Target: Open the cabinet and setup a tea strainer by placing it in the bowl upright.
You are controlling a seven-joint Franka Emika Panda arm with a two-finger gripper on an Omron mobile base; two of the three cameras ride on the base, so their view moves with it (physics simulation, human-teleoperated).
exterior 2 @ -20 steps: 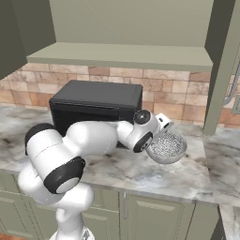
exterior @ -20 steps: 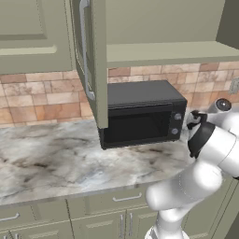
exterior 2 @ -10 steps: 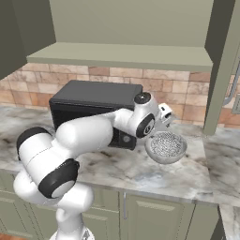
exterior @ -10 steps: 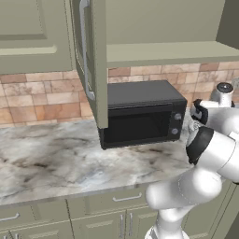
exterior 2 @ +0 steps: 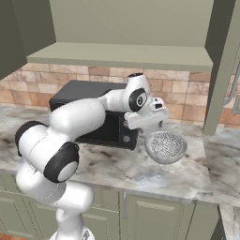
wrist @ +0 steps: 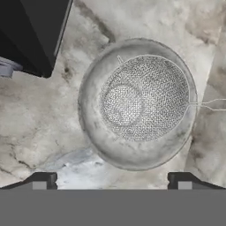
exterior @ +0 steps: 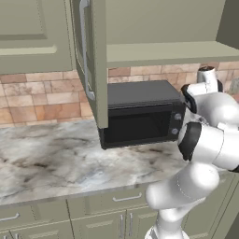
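One tea strainer point(wrist: 145, 97) upright — inside bowl point(wrist: 95, 137)

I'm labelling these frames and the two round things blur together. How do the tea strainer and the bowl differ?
The tea strainer is see-through wire mesh; the bowl has a solid, speckled grey wall. The strainer is the narrower and sits mouth-up inside the wider bowl. The strainer has a thin wire handle sticking out over the rim; the bowl has none. Both are round and greyish.
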